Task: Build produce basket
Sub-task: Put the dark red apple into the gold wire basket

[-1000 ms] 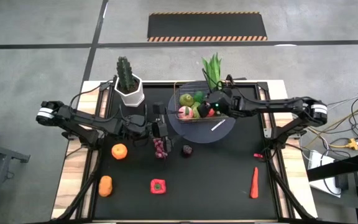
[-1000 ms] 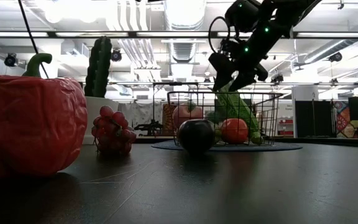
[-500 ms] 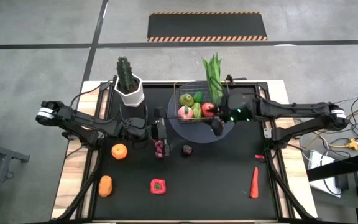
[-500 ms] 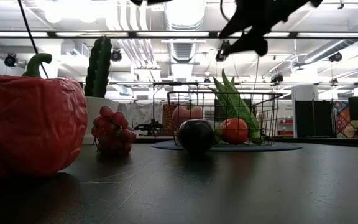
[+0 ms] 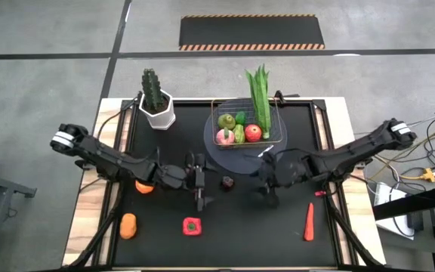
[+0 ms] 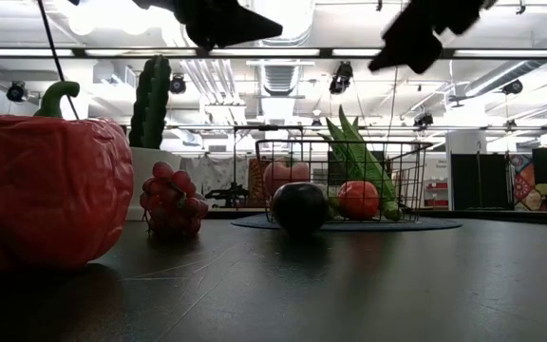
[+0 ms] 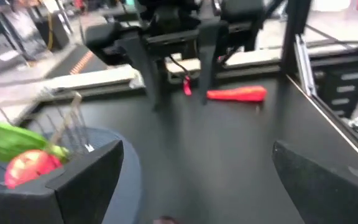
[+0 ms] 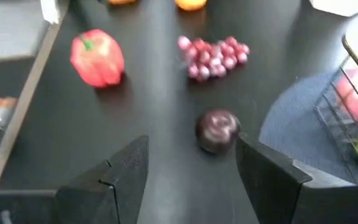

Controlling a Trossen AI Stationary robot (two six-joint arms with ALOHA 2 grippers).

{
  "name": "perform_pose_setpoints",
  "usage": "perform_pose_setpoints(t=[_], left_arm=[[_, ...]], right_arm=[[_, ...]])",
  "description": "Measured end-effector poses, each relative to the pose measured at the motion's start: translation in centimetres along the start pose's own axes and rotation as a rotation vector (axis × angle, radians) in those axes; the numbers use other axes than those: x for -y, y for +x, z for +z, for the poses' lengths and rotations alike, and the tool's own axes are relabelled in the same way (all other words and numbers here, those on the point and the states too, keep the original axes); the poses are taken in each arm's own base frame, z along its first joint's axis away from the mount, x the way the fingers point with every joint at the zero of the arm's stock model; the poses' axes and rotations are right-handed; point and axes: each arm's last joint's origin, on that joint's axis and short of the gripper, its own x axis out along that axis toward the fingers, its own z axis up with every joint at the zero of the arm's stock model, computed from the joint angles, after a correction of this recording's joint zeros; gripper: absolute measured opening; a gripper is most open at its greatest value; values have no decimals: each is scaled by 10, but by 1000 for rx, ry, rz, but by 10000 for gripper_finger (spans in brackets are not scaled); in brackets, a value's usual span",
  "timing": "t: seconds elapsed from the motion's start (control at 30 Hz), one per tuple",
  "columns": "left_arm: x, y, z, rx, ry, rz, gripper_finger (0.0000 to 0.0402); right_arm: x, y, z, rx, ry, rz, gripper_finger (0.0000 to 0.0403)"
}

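The wire basket point(image 5: 276, 121) stands on a round grey disc point(image 5: 216, 151) at the table's far middle. It holds a pink fruit, green pieces and a red fruit point(image 5: 253, 133). The long leafy green point(image 5: 259, 94) lies in it, its leaves sticking out over the far wall. A dark round fruit point(image 5: 226, 181) lies on the table between my grippers. My left gripper point(image 5: 200, 187) is open to its left, over the purple grapes point(image 8: 213, 53). My right gripper point(image 5: 266, 181) is open to its right, and the fruit shows ahead of its fingers point(image 8: 217, 130).
A red pepper point(image 5: 192, 225), an orange fruit point(image 5: 143, 186) and an orange piece point(image 5: 128, 225) lie at the near left. A long red vegetable point(image 5: 309, 221) lies at the near right. A cactus in a white pot point(image 5: 157, 106) stands at the far left.
My right gripper has risen from the long leafy green in the basket and gone toward the table's near edge, to the right of the dark fruit. The green stays in the basket. My left gripper has gone a little toward the near edge, over the grapes.
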Motion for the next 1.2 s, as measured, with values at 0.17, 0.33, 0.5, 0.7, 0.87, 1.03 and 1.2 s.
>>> perform_pose_setpoints(t=[0.17, 0.33, 0.5, 0.7, 0.87, 1.03, 1.2], left_arm=[[9, 9, -13, -52, -33, -18, 393], [12, 17, -21, -63, -45, -13, 393], [12, 17, -19, -45, -49, -11, 393], [10, 12, -12, -23, -31, -7, 393], [10, 12, -12, -23, -21, -6, 393], [9, 11, -12, -22, -20, -5, 393], [9, 11, -11, -11, 14, -4, 393]], right_arm=[[-8, 26, -18, -38, -1, -63, 240], [-12, 57, -26, -22, -34, -71, 294], [-9, 88, -36, -16, -68, -138, 340], [0, 124, -50, 34, -55, -271, 354], [8, 142, -58, 47, -24, -289, 345], [11, 146, -61, 33, -4, -289, 328], [10, 145, -60, 31, 18, -251, 285]])
